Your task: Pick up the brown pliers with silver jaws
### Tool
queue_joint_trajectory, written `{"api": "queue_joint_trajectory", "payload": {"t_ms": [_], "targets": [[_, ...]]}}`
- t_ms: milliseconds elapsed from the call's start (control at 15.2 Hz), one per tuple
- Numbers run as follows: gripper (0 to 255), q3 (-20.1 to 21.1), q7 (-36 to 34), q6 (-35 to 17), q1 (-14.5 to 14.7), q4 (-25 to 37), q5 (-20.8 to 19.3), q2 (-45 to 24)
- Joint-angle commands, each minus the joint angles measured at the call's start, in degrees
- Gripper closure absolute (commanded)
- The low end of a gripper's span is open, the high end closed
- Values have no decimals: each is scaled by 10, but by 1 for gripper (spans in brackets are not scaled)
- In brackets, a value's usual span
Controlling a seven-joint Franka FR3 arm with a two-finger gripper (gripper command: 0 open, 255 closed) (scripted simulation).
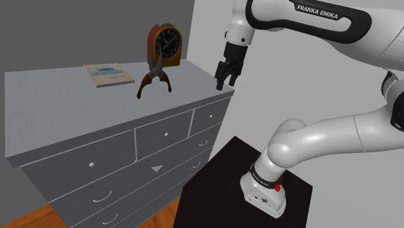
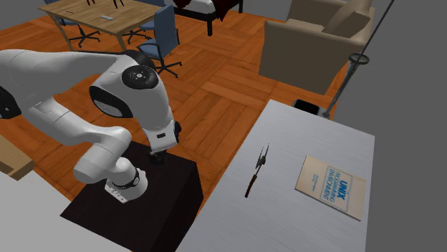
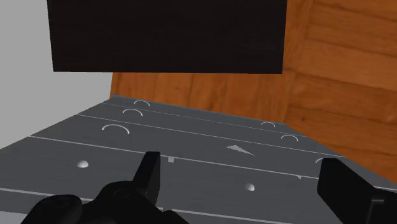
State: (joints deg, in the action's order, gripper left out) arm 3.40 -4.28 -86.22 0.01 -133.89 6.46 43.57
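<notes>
**A:** Gripper (image 1: pixel 225 84) state? Pliers location?

**B:** The fingers stand apart with nothing between them. The gripper hangs just off the dresser (image 1: pixel 52 84) at its front corner nearest the stand, looking down over the drawer fronts. The pliers (image 1: pixel 154 81) sit near the middle of the dresser top, beside the book (image 1: pixel 108 74) and in front of the clock (image 1: pixel 167 45), well apart from the gripper.

**A:** Step in hand?

**B:** Likely the approach. The arm should rise clear of the front edge, travel over the top, and turn the wrist so the fingers straddle the handles near the pivot. It should descend slowly, because the clock stands close behind.
</notes>
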Motion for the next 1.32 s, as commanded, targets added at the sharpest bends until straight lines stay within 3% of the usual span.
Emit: {"api": "queue_joint_trajectory", "payload": {"t_ms": [0, 330, 594, 924, 1254], "targets": [[0, 0, 0, 0, 0, 0, 0, 0], [0, -62, 172, -96, 34, 12, -19, -65], [0, -107, 308, -161, 66, 44, -13, -131], [0, -154, 482, -216, 111, 109, 24, -223], [0, -189, 655, -236, 152, 197, 87, -317]]}}
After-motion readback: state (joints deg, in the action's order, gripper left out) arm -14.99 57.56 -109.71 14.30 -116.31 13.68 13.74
